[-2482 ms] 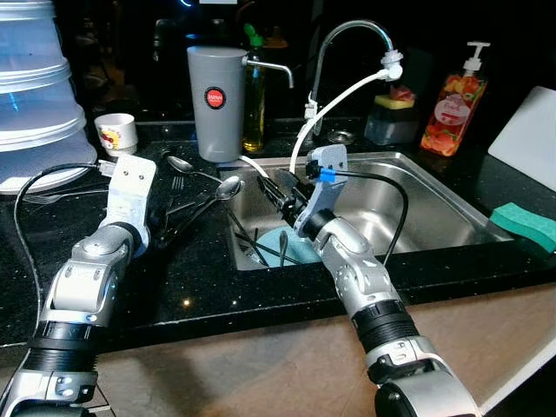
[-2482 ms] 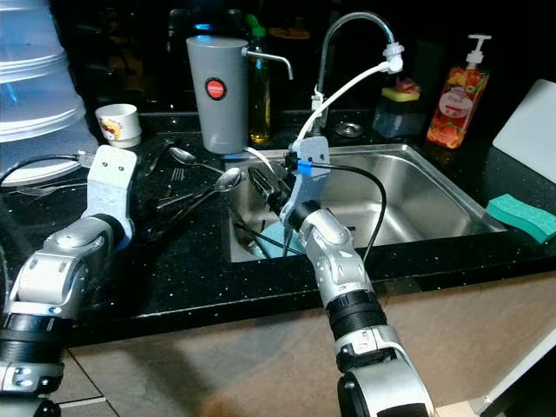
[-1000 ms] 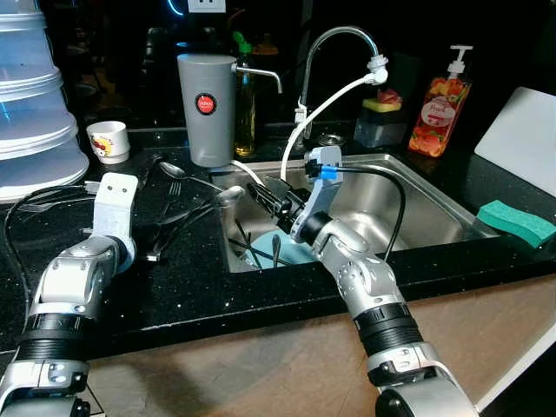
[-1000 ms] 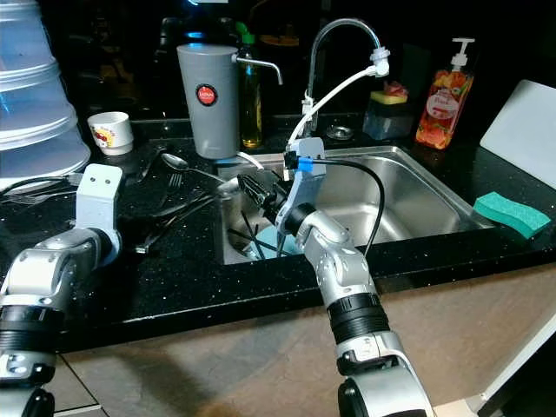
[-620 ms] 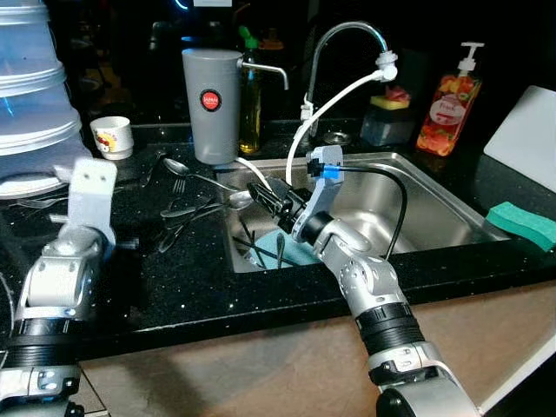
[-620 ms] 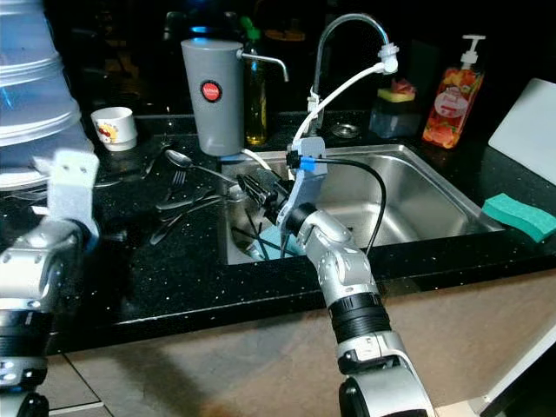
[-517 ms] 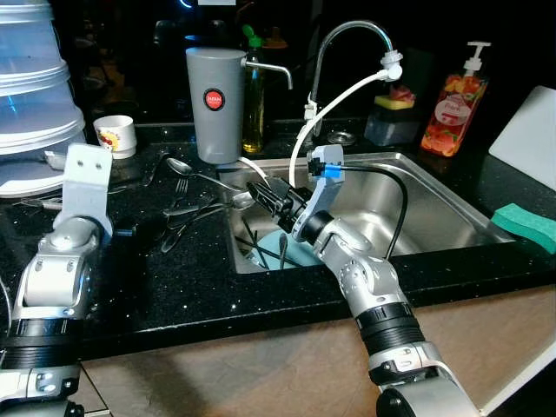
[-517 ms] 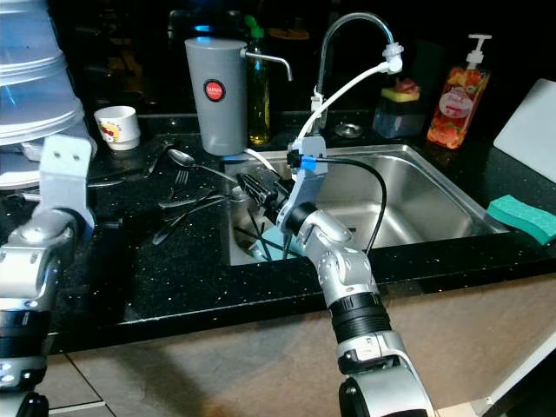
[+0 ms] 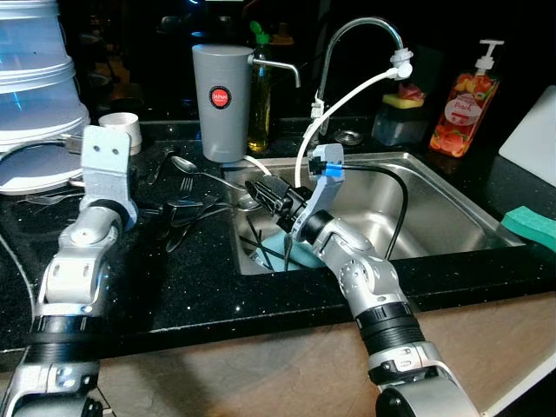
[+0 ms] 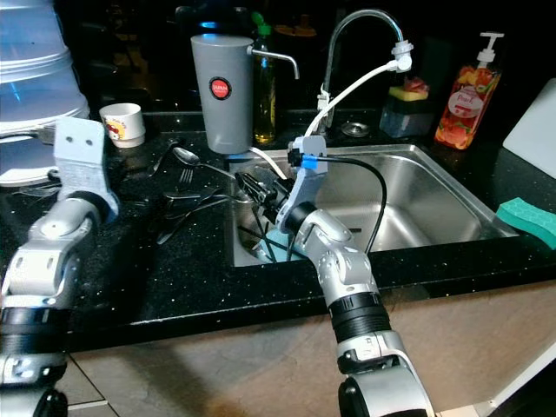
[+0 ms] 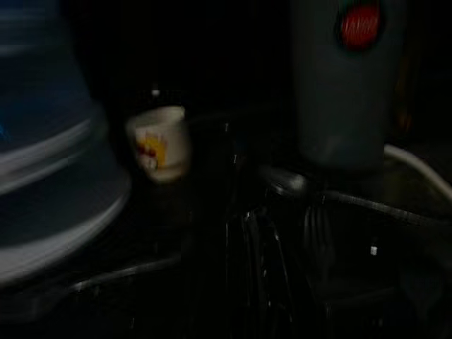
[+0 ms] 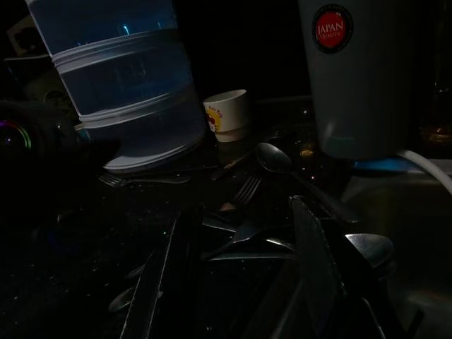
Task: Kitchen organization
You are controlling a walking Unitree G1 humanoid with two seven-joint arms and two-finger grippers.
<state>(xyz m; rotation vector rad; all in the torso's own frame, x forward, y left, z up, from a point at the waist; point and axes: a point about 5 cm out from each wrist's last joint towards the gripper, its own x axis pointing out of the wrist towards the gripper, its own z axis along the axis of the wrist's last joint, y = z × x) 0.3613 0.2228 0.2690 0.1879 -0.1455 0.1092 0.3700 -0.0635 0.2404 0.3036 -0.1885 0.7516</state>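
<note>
A heap of cutlery (image 9: 187,210), spoons and forks, lies on the black counter left of the sink (image 9: 434,208). One spoon (image 9: 246,202) rests at the sink's left rim. My right gripper (image 9: 261,191) hovers over that rim, pointing at the heap. In the right wrist view the right gripper (image 12: 236,215) is open, its fingers (image 12: 152,282) spread on either side of the cutlery (image 12: 240,236) and holding nothing. My left gripper (image 9: 149,211) hovers above the counter at the heap's left side. The left wrist view is too dark to show its fingers.
A grey jug (image 9: 221,102), an oil bottle (image 9: 261,95) and a small cup (image 9: 122,126) stand behind the heap. Stacked clear containers (image 9: 35,87) are far left. Tap and white hose (image 9: 347,95) rise over the sink, soap bottle (image 9: 473,100) and green sponge (image 9: 530,221) to the right.
My left arm drew back to the left from the cutlery, then came forward again beside the heap. The right gripper stayed at the sink's rim. The camera shifted slightly.
</note>
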